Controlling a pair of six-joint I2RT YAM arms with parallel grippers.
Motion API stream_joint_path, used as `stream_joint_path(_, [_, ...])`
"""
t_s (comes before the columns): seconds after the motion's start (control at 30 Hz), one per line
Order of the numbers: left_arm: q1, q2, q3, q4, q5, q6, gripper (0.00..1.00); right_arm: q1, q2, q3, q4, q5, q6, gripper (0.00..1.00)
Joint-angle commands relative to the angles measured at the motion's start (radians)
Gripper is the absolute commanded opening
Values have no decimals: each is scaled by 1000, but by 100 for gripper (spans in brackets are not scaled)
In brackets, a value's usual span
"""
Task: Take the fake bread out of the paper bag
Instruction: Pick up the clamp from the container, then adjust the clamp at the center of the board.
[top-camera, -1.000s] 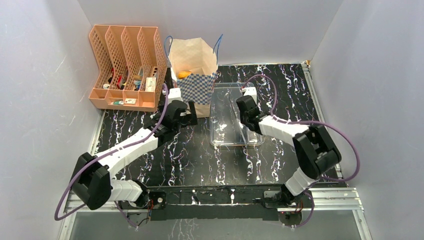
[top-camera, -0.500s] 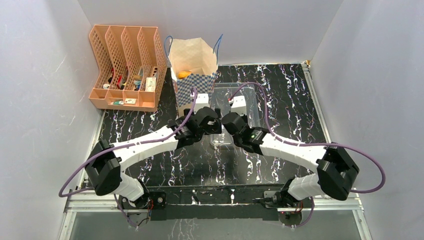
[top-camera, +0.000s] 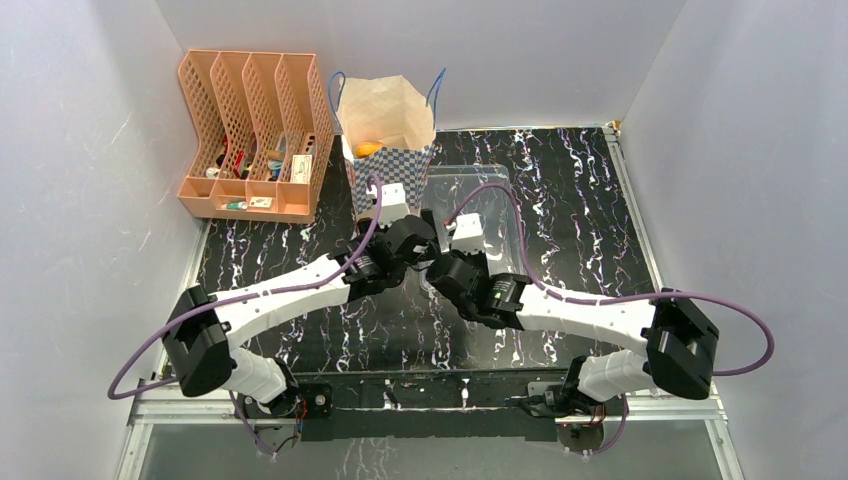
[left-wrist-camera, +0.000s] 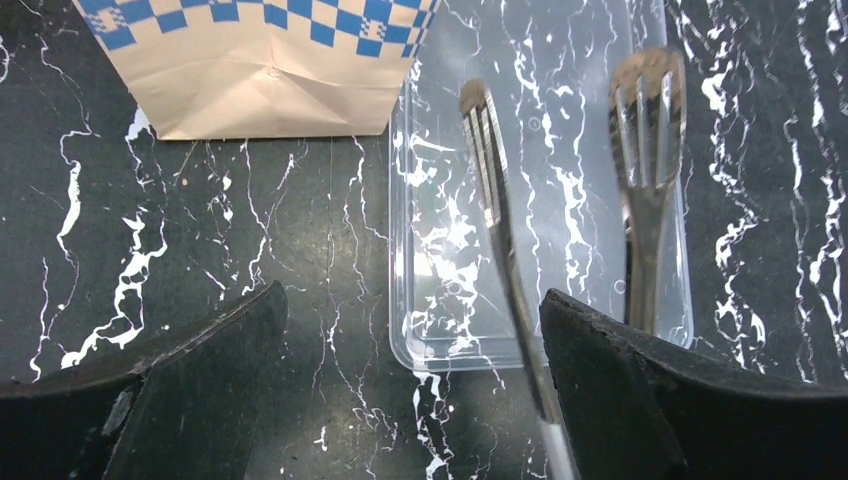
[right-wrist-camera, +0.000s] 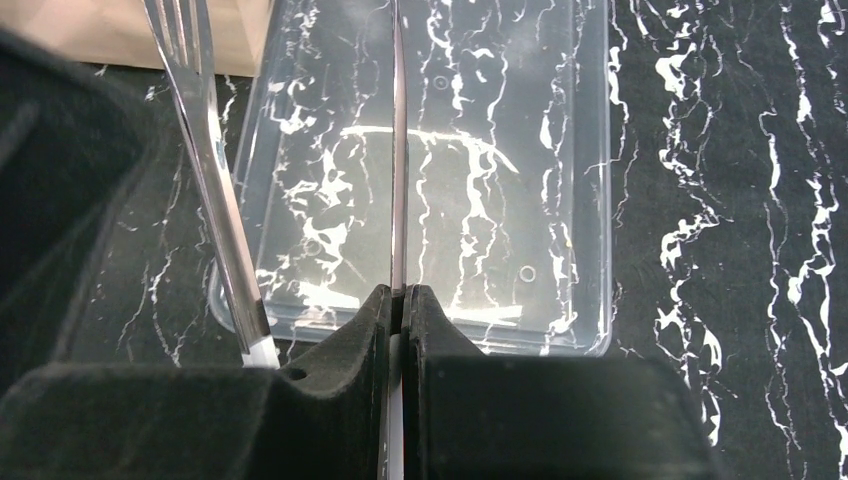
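Note:
The tan paper bag (top-camera: 385, 125) with its blue checkered band stands upright at the back; its base shows in the left wrist view (left-wrist-camera: 250, 70). An orange piece of the fake bread (top-camera: 368, 148) shows in its mouth. My right gripper (right-wrist-camera: 400, 292) is shut on one arm of the thin metal tongs (right-wrist-camera: 398, 150), which point out over the clear tray (right-wrist-camera: 520, 150). My left gripper (left-wrist-camera: 412, 300) is open at the tray's near left corner. One tong arm (left-wrist-camera: 490, 180) runs between its fingers, close to the right finger (left-wrist-camera: 620, 380). The fork-tipped arm (left-wrist-camera: 648, 120) lies beyond that finger.
The peach mesh file organizer (top-camera: 255, 135) stands at the back left beside the bag. The clear tray (top-camera: 500, 195) lies on the black marbled table, right of the bag. Grey walls close in both sides and the back. The two wrists (top-camera: 430, 255) sit close together.
My left gripper has swung right from the bag's front to the tray's near left corner. My right gripper has drawn back toward the tray's near edge, tongs still in it.

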Motion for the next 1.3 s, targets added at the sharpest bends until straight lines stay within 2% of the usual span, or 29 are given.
stream_joint_path(0.0, [-5, -49, -8, 19, -71, -22, 98, 42, -16, 37, 28, 50, 52, 0])
stream_joint_path(0.37, [-4, 1, -10, 22, -85, -34, 96, 95, -33, 85, 0, 79, 89, 0])
stream_joint_path(0.57, [-5, -23, -60, 58, -134, -62, 87, 100, -65, 98, 11, 73, 83, 0])
stream_joint_path(0.67, [-5, -27, -76, 83, -168, -63, 79, 101, -70, 104, 12, 70, 82, 0])
stream_joint_path(0.73, [-5, -27, -84, 102, -186, -58, 67, 101, -69, 106, 22, 71, 77, 0])
stream_joint_path(0.77, [-4, -25, -84, 111, -194, -57, 60, 101, -69, 108, 25, 71, 75, 0])
stream_joint_path(0.83, [-5, -22, -85, 120, -221, -57, 37, 101, -65, 111, 33, 72, 70, 0])
stream_joint_path(0.9, [-4, -19, -81, 121, -249, -60, 24, 102, -58, 115, 38, 77, 67, 0])
stream_joint_path(1.03, [-5, -27, -77, 108, -293, -72, 14, 102, -40, 118, 50, 91, 63, 0])
stream_joint_path(1.13, [-5, -48, -85, 69, -332, -95, 0, 98, -28, 120, 53, 127, 60, 0])
stream_joint_path(1.27, [-3, -119, -122, -5, -406, -138, 0, 54, -41, 119, 49, 140, 51, 0])
